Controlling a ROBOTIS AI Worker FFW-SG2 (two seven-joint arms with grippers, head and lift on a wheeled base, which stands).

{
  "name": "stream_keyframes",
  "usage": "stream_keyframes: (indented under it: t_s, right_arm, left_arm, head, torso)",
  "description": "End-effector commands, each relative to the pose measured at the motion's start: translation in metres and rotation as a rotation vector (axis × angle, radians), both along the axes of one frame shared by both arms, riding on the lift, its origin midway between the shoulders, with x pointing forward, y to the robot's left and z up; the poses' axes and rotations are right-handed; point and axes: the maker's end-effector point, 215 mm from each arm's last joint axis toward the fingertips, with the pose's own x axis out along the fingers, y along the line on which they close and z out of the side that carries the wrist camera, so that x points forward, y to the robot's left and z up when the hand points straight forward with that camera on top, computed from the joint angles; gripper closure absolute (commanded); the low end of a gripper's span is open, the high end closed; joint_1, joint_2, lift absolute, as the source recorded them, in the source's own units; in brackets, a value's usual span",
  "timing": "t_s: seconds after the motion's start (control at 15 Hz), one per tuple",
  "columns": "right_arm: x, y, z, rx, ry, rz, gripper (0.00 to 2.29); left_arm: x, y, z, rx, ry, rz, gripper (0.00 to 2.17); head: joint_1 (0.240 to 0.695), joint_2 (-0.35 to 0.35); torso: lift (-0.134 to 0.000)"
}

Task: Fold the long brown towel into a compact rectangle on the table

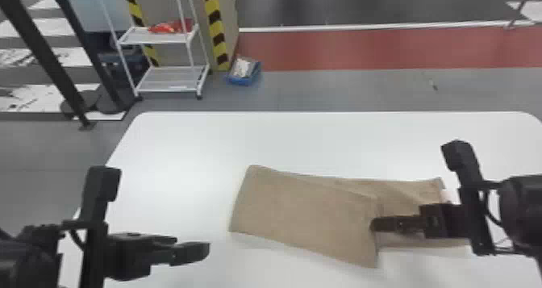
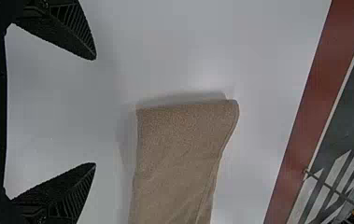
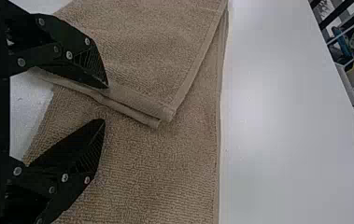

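The brown towel (image 1: pixel 290 214) lies right of the left gripper (image 2: pixel 93 111) and a little farther from the robot, and directly beneath the right gripper (image 3: pixel 105 103), most of it stretching leftward from there. That makes the right arm the nearer one by a good way. The towel's long axis runs roughly left to right, a touch askew. Its left portion is doubled over as an upper layer (image 3: pixel 146 51), whose free edge ends beside the right gripper's fingertips, while the lower layer (image 3: pixel 156 168) carries on to the right.

The right gripper is parted and, as far as I can judge, has no cloth pinched, though one finger sits right at that free edge. The left gripper is spread wide and empty, well apart from the towel's folded left end.

To me this looks like one fold laid down and at least one more to come. The next grasp probably wants the exposed right end of the towel, brought leftward; catching the upper layer by mistake could drag the first fold askew.

Under the towel is a smooth white table (image 1: pixel 181 142). Beyond the towel, across the floor, stand a white cart (image 1: pixel 169 81) and a striped column (image 1: pixel 217 37), with a blue box (image 1: pixel 244 80) beside the column.
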Motion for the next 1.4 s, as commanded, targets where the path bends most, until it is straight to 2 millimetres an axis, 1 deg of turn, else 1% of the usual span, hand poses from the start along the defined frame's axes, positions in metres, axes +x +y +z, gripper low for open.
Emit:
stream_keyframes:
  t_s: [0.0, 0.2, 0.4, 0.53, 0.67, 0.73, 0.87, 1.13, 1.33]
  right_arm:
    - [0.002, 0.001, 0.007, 0.017, -0.015, -0.005, 0.55]
    - [0.005, 0.006, 0.023, 0.042, -0.053, 0.003, 0.55]
    - [0.009, 0.016, 0.030, 0.045, -0.070, 0.018, 0.55]
    - [0.013, 0.026, 0.031, 0.041, -0.071, 0.037, 0.55]
    - [0.012, 0.032, 0.024, 0.029, -0.054, 0.048, 0.55]
    - [0.013, 0.035, 0.025, 0.023, -0.055, 0.057, 0.55]
    - [0.014, 0.035, 0.026, 0.028, -0.057, 0.054, 0.55]
    - [0.010, 0.032, 0.024, 0.035, -0.052, 0.051, 0.55]
    - [0.011, 0.029, 0.029, 0.033, -0.066, 0.050, 0.55]
  left_arm:
    - [-0.001, 0.001, 0.000, 0.000, 0.003, 0.003, 0.07]
    - [0.000, 0.002, 0.001, -0.001, 0.001, 0.004, 0.07]
    - [0.000, 0.001, 0.001, 0.000, 0.000, 0.004, 0.07]
    - [0.000, 0.001, 0.001, -0.001, 0.001, 0.003, 0.07]
    - [0.000, 0.002, 0.000, -0.001, 0.002, 0.005, 0.07]
    - [-0.001, 0.002, 0.000, -0.002, 0.004, 0.006, 0.07]
    - [-0.002, 0.004, -0.001, -0.001, 0.006, 0.009, 0.07]
    - [-0.002, 0.006, -0.002, -0.002, 0.009, 0.013, 0.07]
    - [-0.003, 0.006, -0.003, -0.003, 0.012, 0.012, 0.07]
  head:
    - [0.695, 0.100]
    - [0.695, 0.104]
    - [0.695, 0.112]
    - [0.695, 0.120]
    - [0.695, 0.128]
    - [0.695, 0.133]
    - [0.695, 0.146]
    - [0.695, 0.151]
    - [0.695, 0.150]
  torso:
    - [-0.124]
    - [-0.124]
    - [-0.124]
    - [-0.124]
    - [-0.124]
    - [-0.124]
    - [-0.124]
    - [-0.124]
    - [-0.124]
